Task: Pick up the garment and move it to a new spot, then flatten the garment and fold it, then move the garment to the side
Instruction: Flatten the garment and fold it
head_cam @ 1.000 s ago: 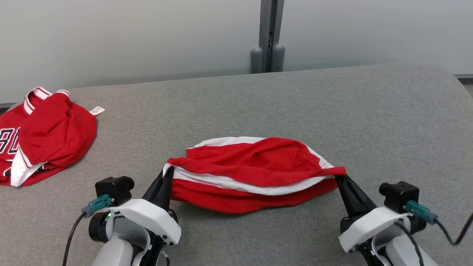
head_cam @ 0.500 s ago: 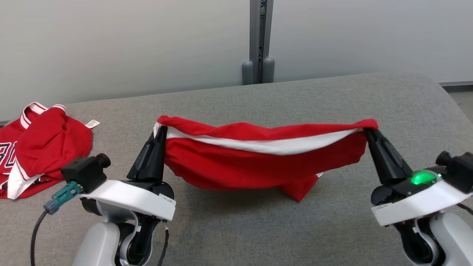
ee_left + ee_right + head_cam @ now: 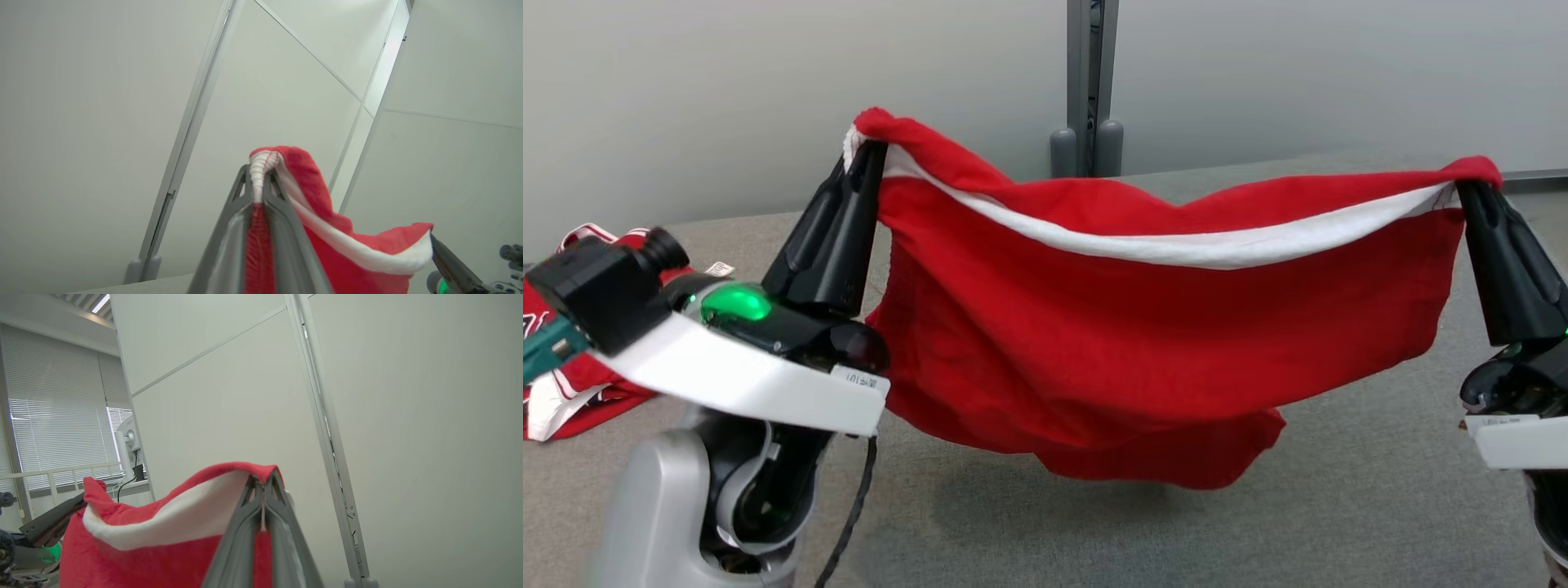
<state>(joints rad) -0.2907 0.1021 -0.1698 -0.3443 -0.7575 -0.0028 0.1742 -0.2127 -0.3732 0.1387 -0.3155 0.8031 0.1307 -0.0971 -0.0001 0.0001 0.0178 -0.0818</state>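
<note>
The garment point(image 3: 1160, 343) is held stretched in the air over the desk point(image 3: 1339, 506), pinched along its white-banded top edge. The left gripper point(image 3: 869, 155) is closed on the left corner and the right gripper point(image 3: 1470, 192) on the right corner. Only a narrow bite of cloth is taken at each tip (a small tuft shows past the left one), so a corner could be pulled free if the arms are spread wider or swung sharply. The sagging hem could be dragged and bunched when lowered, or laid onto the jersey point(image 3: 572, 384) at the left
</note>
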